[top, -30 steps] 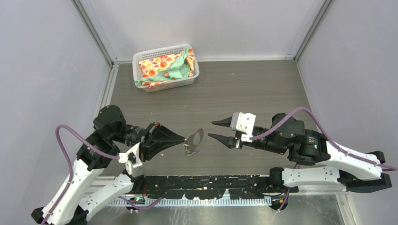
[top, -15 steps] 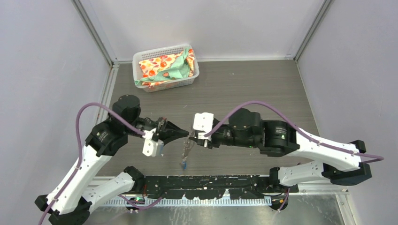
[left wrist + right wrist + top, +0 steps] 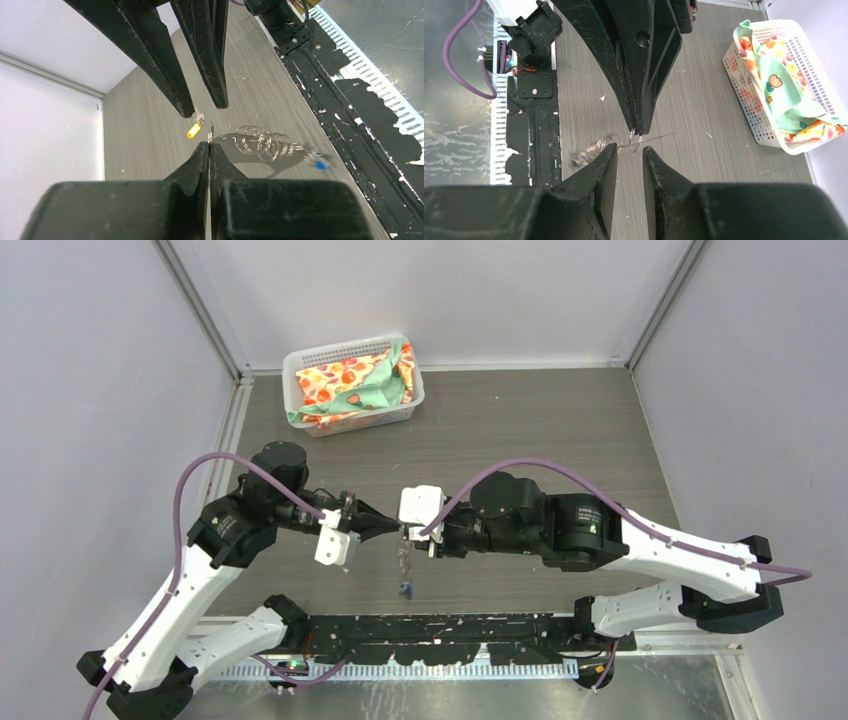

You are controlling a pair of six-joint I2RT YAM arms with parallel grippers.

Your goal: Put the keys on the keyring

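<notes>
Grey wood-grain tabletop [image 3: 520,430] sits boxed by pale walls [image 3: 100,390] on three sides, with a black slotted rail [image 3: 450,628] along your near edge at 6 o'clock. Your left gripper [image 3: 388,528] is pressed together on the keyring [image 3: 260,146], held above mid-table, and the blue key [image 3: 405,589] hangs from its low end toward 6 o'clock. Your right gripper [image 3: 408,536] meets it tip to tip, fingers slightly spread beside the ring and gripping nothing. The yellow key [image 3: 194,130] lies on the wood beneath your right arm. A white basket [image 3: 352,385] of patterned cloth [image 3: 360,380] sits at 11 o'clock near the far wall, and bare wood stretches from 12 to 3 o'clock.
</notes>
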